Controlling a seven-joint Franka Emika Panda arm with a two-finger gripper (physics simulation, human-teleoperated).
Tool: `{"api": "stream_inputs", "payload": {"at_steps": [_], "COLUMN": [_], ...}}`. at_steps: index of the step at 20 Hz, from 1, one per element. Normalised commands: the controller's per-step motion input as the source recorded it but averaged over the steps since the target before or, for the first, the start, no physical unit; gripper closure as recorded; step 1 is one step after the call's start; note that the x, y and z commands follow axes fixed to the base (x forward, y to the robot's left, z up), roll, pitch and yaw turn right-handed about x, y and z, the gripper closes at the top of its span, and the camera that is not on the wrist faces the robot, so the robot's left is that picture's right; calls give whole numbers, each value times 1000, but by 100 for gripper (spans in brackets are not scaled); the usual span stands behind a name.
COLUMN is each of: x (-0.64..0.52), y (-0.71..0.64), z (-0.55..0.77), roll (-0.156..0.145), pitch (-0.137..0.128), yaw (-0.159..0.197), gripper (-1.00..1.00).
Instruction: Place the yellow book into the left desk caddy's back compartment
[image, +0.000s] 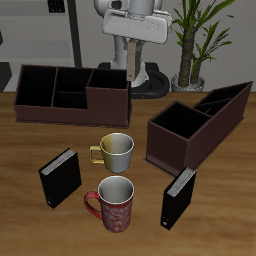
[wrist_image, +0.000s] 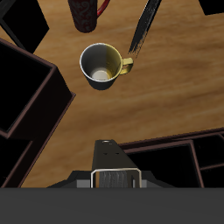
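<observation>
Gripper (image: 133, 52) is clamped on the thin tan-yellow hardcover book (image: 132, 67), dangling near the table's back, right beside the long dark brown left desk caddy (image: 180, 148) - probably light, stiff, slick-covered, so pinching the flat covers seems right.

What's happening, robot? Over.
Gripper shut on yellow book, in the air. Left desk caddy not reached yet. Yellow mug below, no block.

Open table between caddies – two mugs (image: 116, 150) and black books (image: 60, 177) crowd front
</observation>
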Motion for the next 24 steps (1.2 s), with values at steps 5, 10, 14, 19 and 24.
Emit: {"api": "stream_inputs", "payload": {"at_steps": [5,10,14,19,24], "x": [-72,-44,74,139,149], "y": [473,281,305,437,335], "z": [30,-72,-83,4,152], "roll": [53,12,18,29,23], "pitch": [6,2,37,22,-11], "yaw": [-1,-47,-72,-75,-71], "gripper": [100,100,100,100,100]}}
